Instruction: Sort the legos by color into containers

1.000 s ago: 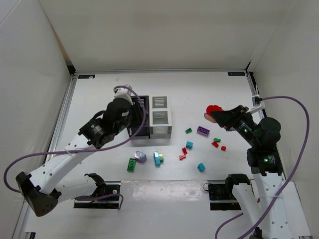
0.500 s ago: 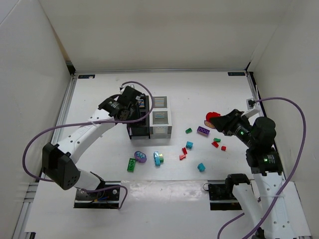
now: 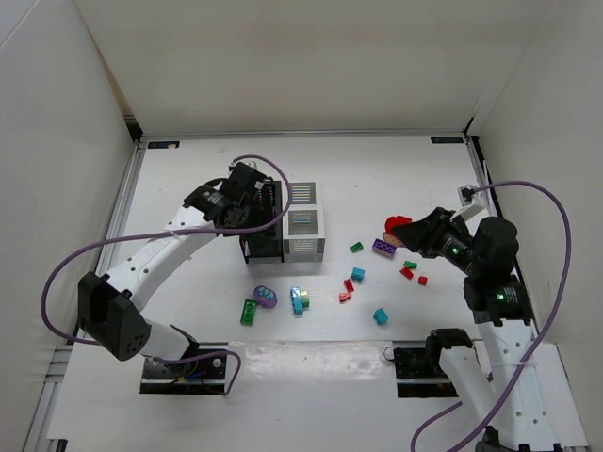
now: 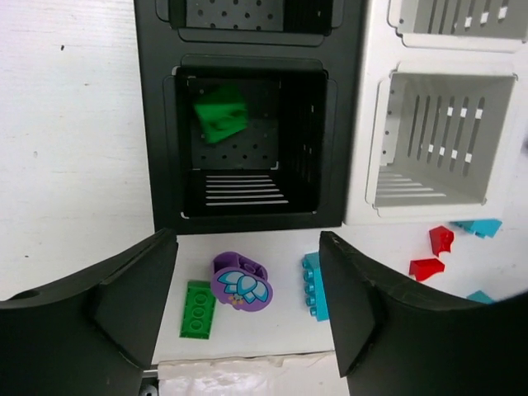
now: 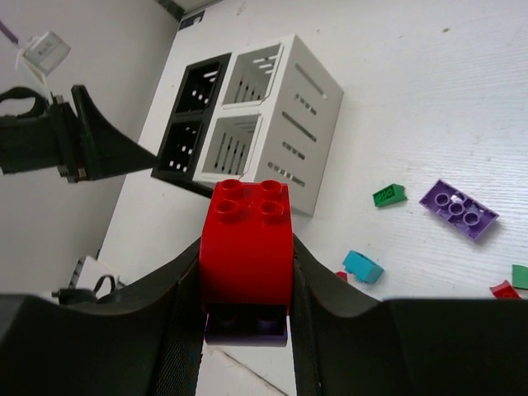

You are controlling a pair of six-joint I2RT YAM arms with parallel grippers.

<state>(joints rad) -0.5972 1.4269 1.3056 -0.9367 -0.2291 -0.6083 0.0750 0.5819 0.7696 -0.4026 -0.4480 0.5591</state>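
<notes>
My right gripper is clamped on a red brick, studs up, held in the air at the right of the top view above the scattered legos. Something dark purple shows under the brick; I cannot tell whether it is a second piece stuck to it. My left gripper is spread wide with nothing in it, hovering over the lower edge of the near black bin, where one green brick already lies. The white bin beside it looks bare through its slots.

I judge this the carry step for red. The next move calls for swinging the right arm across to the containers at centre-left of the top view, and dropping the brick in any bin but the green one, probably a white one. The left arm sits right over that block, so I should clear it first. A purple brick, a green wedge and a teal piece are among those not yet sorted
</notes>
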